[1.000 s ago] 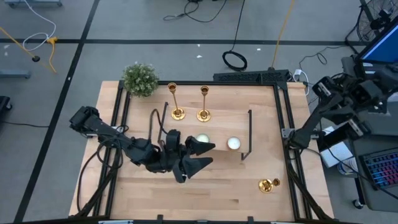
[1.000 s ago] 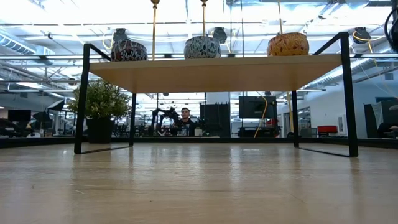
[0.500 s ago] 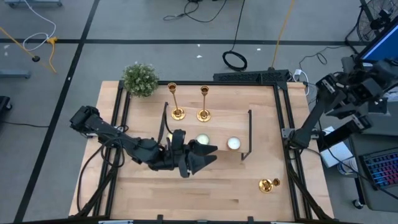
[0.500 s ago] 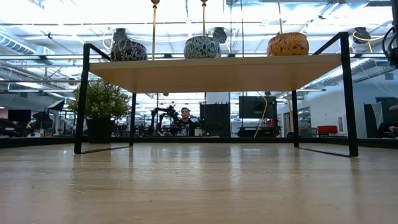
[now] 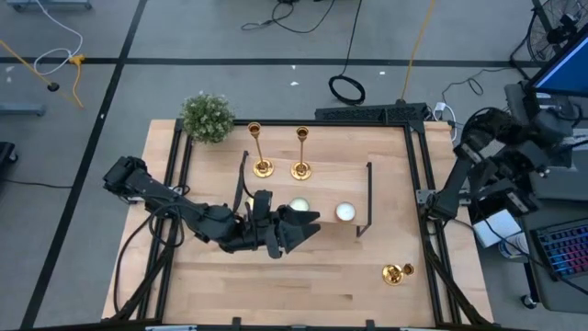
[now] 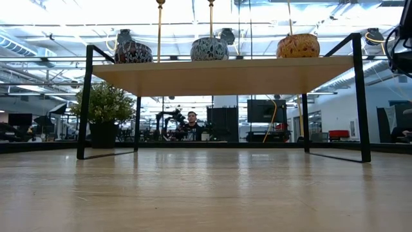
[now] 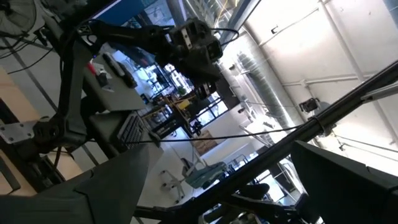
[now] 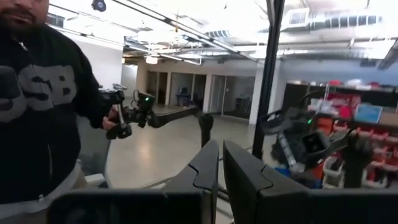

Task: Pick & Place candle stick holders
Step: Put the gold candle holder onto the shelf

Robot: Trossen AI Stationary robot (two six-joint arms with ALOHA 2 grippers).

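Two gold candle stick holders (image 5: 262, 153) (image 5: 300, 152) stand upright on their round bases at the far edge of the wooden shelf (image 5: 322, 184); the low view shows their stems (image 6: 159, 26) (image 6: 210, 19). A third candle stick holder (image 5: 396, 272) stands on the table near its front right corner. My left gripper (image 5: 303, 230) hovers open over the shelf's near left part, its fingers wide apart (image 7: 211, 199) with nothing between them. My right arm (image 5: 501, 156) is beyond the table's right edge, its gripper (image 8: 221, 165) shut and empty.
Two white tealights (image 5: 299, 208) (image 5: 344, 212) sit on the shelf beside my left gripper. In the low view, round patterned pots (image 6: 209, 48) stand on the shelf top. A small green plant (image 5: 207, 117) is at the far left corner. A person (image 8: 37, 106) stands beyond the right arm.
My left gripper has rolled about its own axis and stayed open over the shelf. My right arm, off the table's right edge, has swung round and sunk, its gripper staying shut. The candle stick holders have kept still.
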